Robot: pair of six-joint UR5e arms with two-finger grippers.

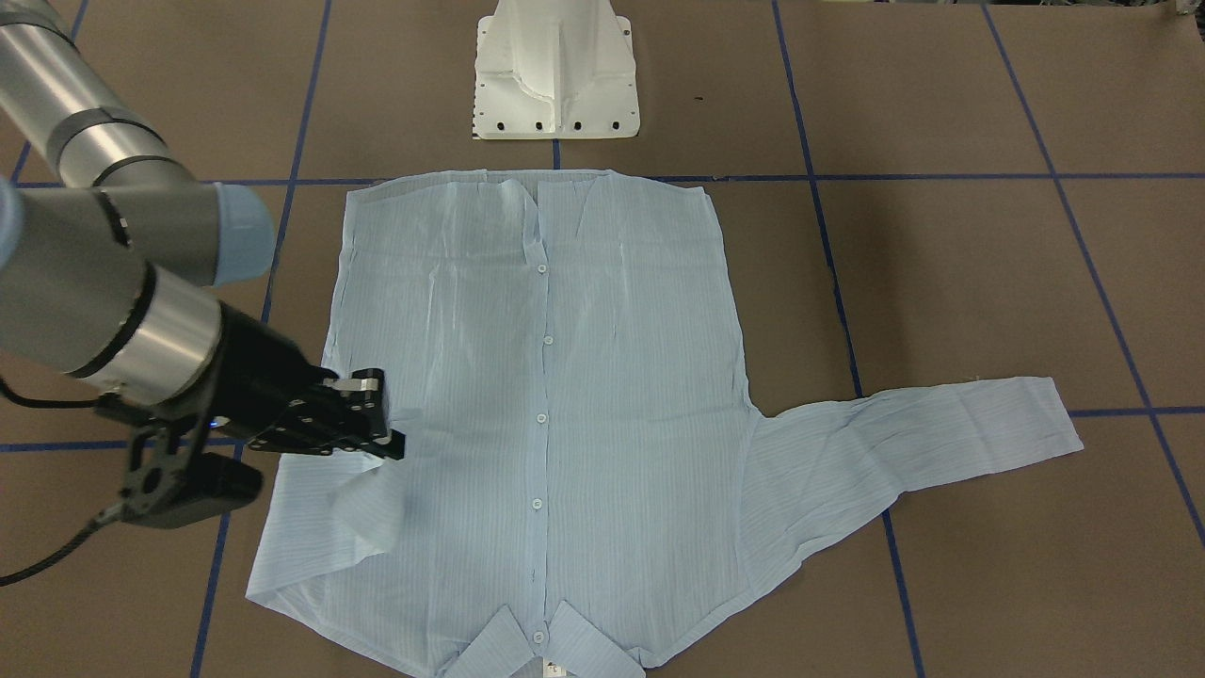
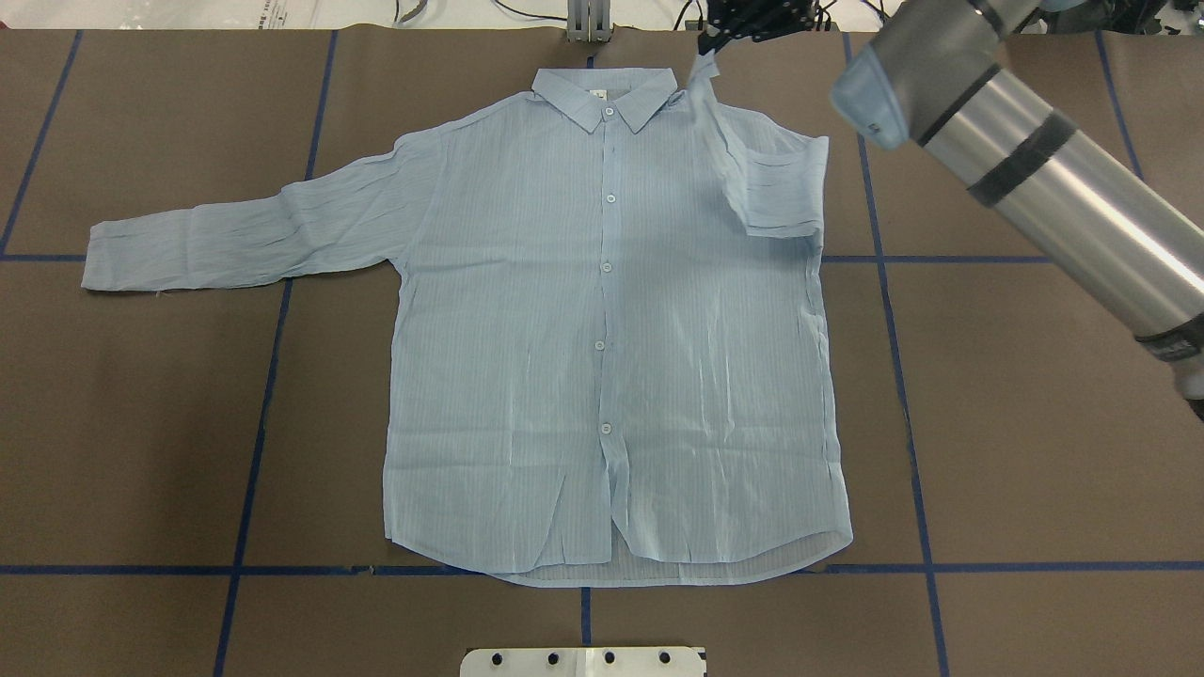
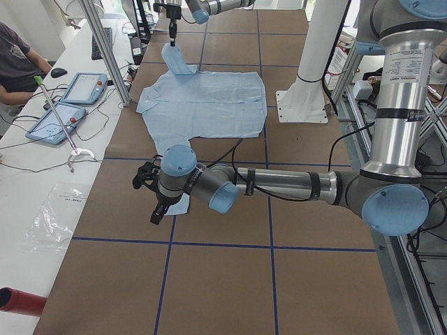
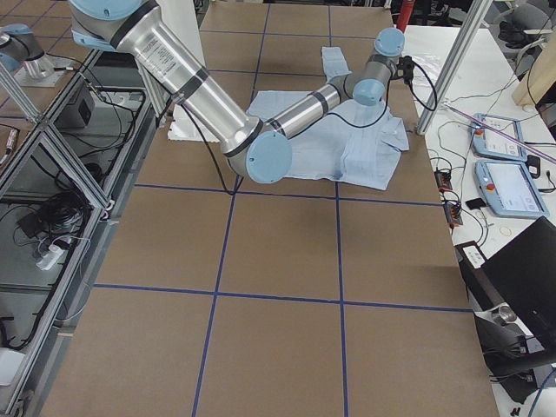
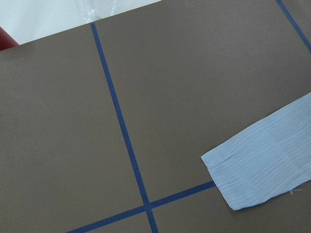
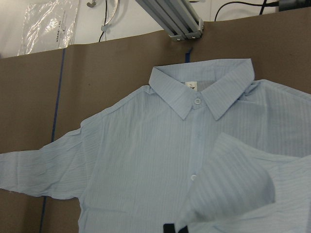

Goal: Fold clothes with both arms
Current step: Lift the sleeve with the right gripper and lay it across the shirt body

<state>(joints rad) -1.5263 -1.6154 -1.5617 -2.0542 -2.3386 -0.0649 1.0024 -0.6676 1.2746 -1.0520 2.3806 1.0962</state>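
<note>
The shirt point(image 2: 602, 329) lies flat on the table point(image 2: 1035, 423). The right gripper point(image 1: 388, 444) is closed on one sleeve point(image 2: 771, 179), lifted beside the collar point(image 2: 602, 94). The left gripper point(image 3: 150, 199) hangs far from the collar, near the other cuff point(image 5: 252, 165); it is open.

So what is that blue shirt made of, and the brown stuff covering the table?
The shirt looks like thin woven cotton or a blend, matte: fine stripes, soft creases, and its lifted sleeve droops limply. The brown table cover looks like matte kraft paper or thin card, flat and dull; which, I can't tell. The blue lines look like tape.
</note>
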